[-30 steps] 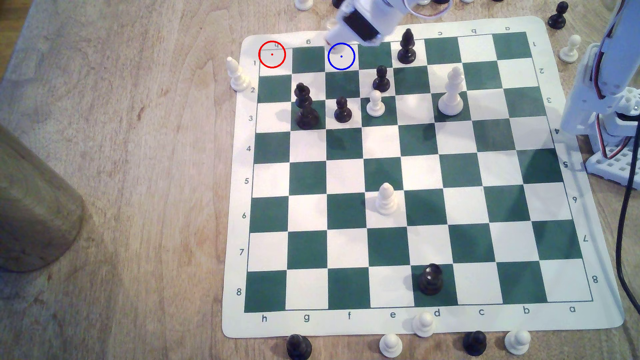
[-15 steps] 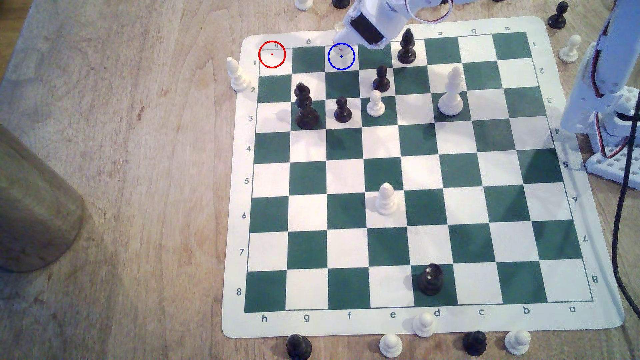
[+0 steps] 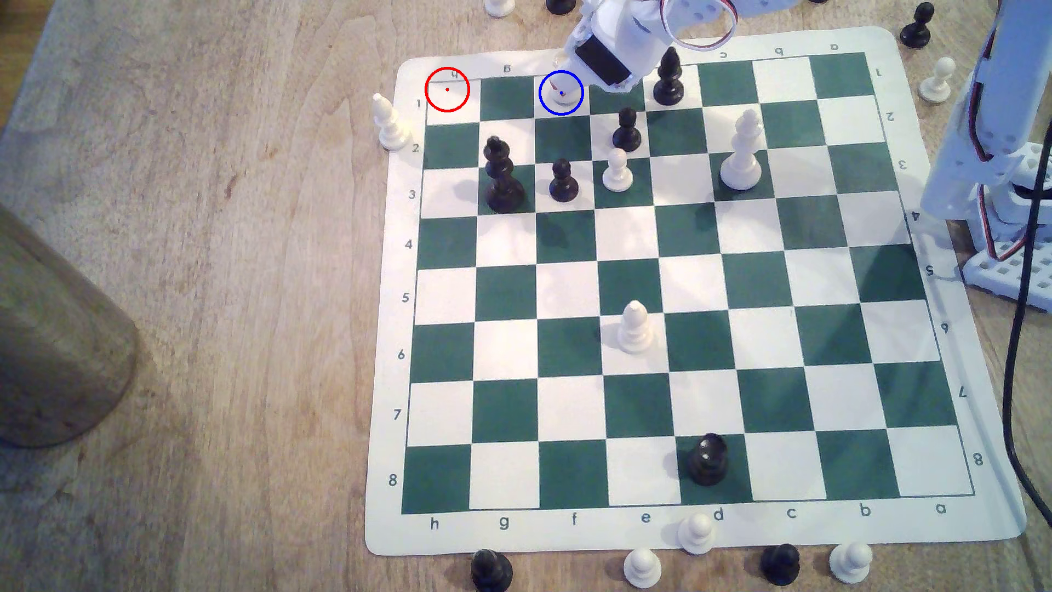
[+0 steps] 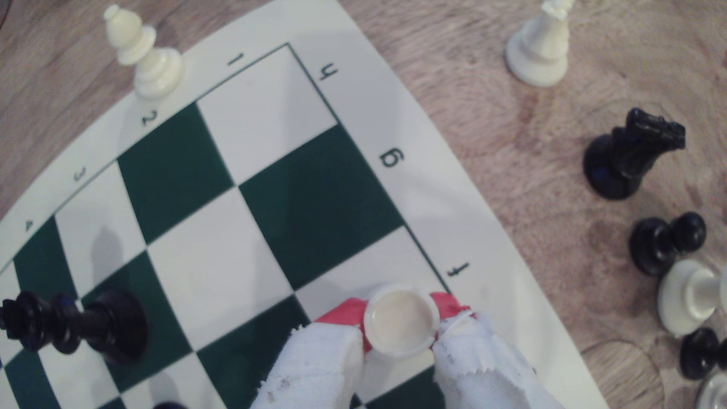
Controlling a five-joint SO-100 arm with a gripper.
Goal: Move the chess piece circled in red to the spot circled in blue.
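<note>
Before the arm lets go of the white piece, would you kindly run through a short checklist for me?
1. Grip: jaws of the gripper closed on the chess piece: ok.
2. Position: piece over the spot with the blue ring, on the f file: ok.
3. Base resting on the board: cannot tell.
4. Piece upright: ok, seen from above in the wrist view.
5. Neighbours: black pawn and black bishop stand apart: ok.

White printed arm [image 3: 968, 131]; black servo block; red-white-black looped wires; cloth-wrapped, red-tipped pincer [image 4: 399, 334]
</note>
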